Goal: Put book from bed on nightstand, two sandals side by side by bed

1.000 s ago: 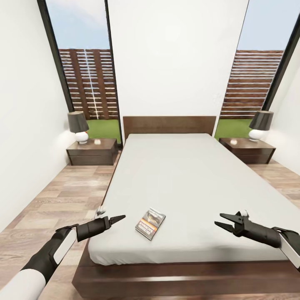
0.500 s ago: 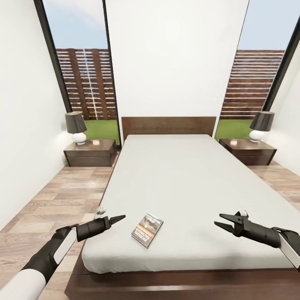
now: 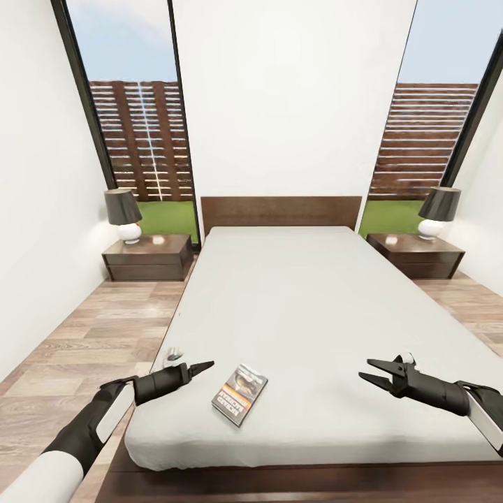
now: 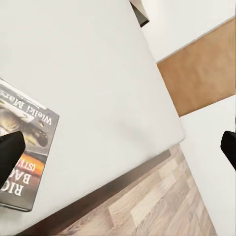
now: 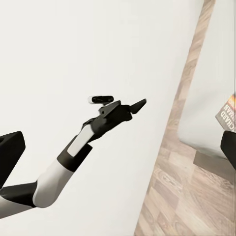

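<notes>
The book (image 3: 239, 395), dark-covered with an orange band, lies flat on the pale grey mattress of the bed (image 3: 300, 293) near its foot edge. My left gripper (image 3: 202, 366) hovers open at the mattress's front left corner, just left of the book and apart from it. The left wrist view has the book (image 4: 24, 152) close by one finger. My right gripper (image 3: 366, 370) is open over the front right of the mattress, holding nothing. A nightstand (image 3: 147, 256) flanks the headboard on the left and another nightstand (image 3: 416, 253) on the right. The sandals are out of view.
Each nightstand carries a dark-shaded lamp (image 3: 123, 215) (image 3: 437, 209). Wood-plank floor (image 3: 105, 328) runs along both sides of the bed. White walls and tall windows with a slatted fence close the room. The dark frame (image 3: 279, 482) edges the bed's foot.
The whole view has shifted: the camera moved closer to the bed's foot, so the book now appears lower and nearer my left gripper. Both grippers stay open.
</notes>
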Robot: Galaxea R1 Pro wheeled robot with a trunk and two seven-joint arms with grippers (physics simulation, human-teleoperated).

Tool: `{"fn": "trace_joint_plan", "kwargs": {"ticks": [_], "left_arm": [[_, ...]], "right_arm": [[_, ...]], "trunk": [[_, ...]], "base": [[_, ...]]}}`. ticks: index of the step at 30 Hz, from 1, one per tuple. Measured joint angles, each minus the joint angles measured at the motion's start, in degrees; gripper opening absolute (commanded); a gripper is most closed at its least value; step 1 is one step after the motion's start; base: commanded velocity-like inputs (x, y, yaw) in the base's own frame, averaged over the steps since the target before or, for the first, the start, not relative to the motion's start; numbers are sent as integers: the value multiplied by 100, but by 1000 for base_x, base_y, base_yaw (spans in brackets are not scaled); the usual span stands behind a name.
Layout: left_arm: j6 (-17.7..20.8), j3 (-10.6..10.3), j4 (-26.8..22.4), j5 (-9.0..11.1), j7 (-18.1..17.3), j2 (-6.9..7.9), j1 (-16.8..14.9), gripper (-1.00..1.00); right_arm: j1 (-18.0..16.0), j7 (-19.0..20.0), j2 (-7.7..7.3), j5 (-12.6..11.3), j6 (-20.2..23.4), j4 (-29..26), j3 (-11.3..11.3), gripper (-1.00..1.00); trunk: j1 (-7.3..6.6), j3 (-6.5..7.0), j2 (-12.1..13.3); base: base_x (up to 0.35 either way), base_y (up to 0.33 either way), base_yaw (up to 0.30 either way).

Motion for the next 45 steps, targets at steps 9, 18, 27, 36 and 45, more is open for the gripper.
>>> {"fn": "trace_joint_plan", "kwargs": {"ticks": [9,18,27,36,45], "left_arm": [[21,26,-57,28,1266,-322,-94,100],[38,32,-52,95,2507,-518,-461,100],[45,27,-52,412,2619,-534,-475,100],[32,24,-60,443,3022,-629,-475,100],[-67,82,-61,477,3045,-676,-475,100]], "right_arm": [[-3,-11,6,8,-2,8,4,100],[-4,-152,6,9,1,6,6,100],[-6,-336,7,9,6,4,6,100],[-3,-342,9,9,6,2,9,100],[-3,-342,9,10,6,4,9,100]], "trunk": [[0,0,0],[-1,0,0],[-1,0,0],[0,0,0],[-1,0,0]], "base": [[2,-1,0],[23,0,0],[142,0,0],[53,0,0],[37,-32,0]]}}
